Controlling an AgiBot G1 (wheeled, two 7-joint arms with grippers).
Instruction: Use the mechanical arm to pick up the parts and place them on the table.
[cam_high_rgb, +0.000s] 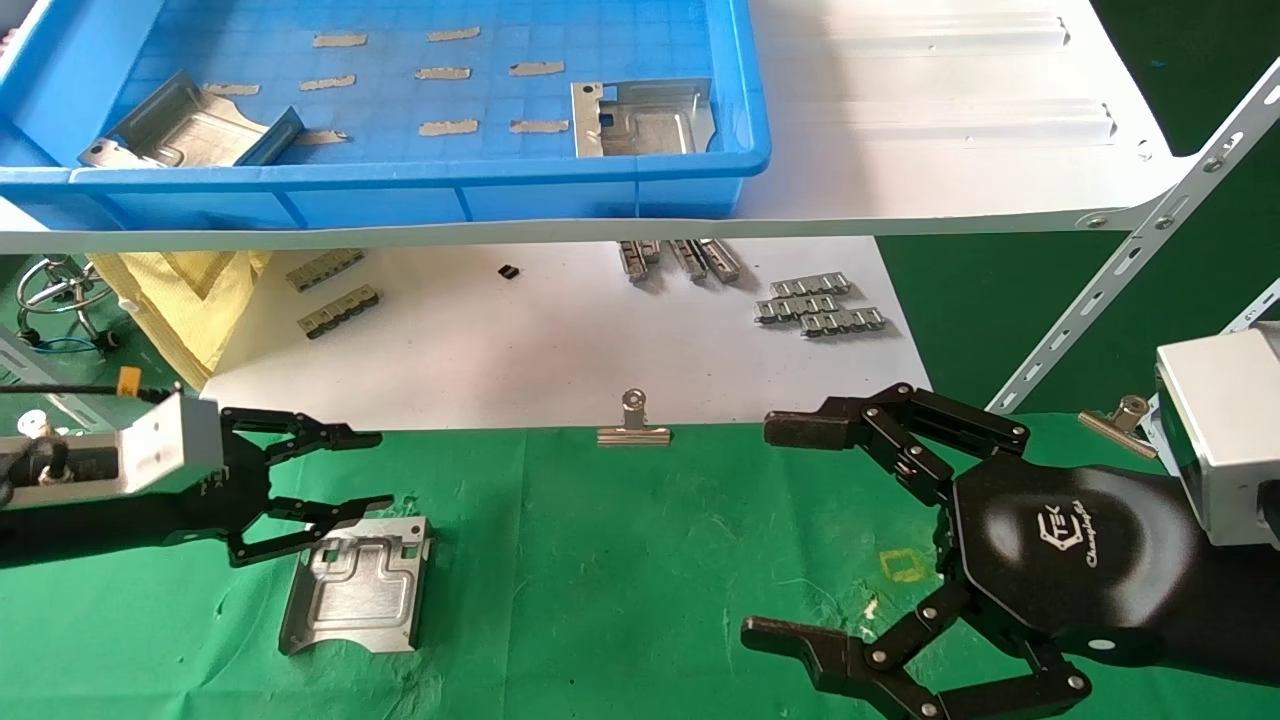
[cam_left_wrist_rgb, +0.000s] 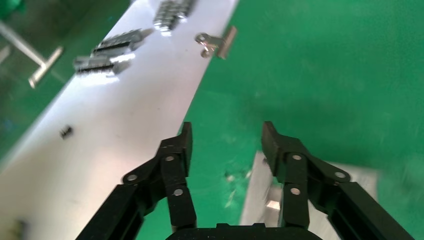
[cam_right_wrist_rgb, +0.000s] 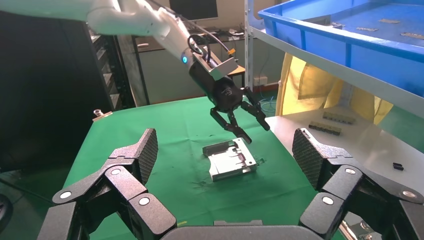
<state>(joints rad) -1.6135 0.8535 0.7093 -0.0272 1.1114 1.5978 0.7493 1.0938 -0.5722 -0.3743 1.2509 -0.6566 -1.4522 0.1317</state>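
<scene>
Right gripper (cam_high_rgb: 800, 530) was closest to the head camera, fingers spread wide and holding nothing, parked over the green table (cam_high_rgb: 640, 560). Left gripper (cam_high_rgb: 375, 470) was the one working: fingers apart, empty, hovering just above the far edge of a silver part (cam_high_rgb: 355, 585) lying flat on the cloth. Two more parts (cam_high_rgb: 640, 118) sat in the blue tray (cam_high_rgb: 745, 150) up on the shelf, well beyond its fingertips. Risk as I saw it: going back to that tray, the open fingers could clip the shelf's front edge, or pinch a thin flange off-centre so the plate twists out and drops.
</scene>
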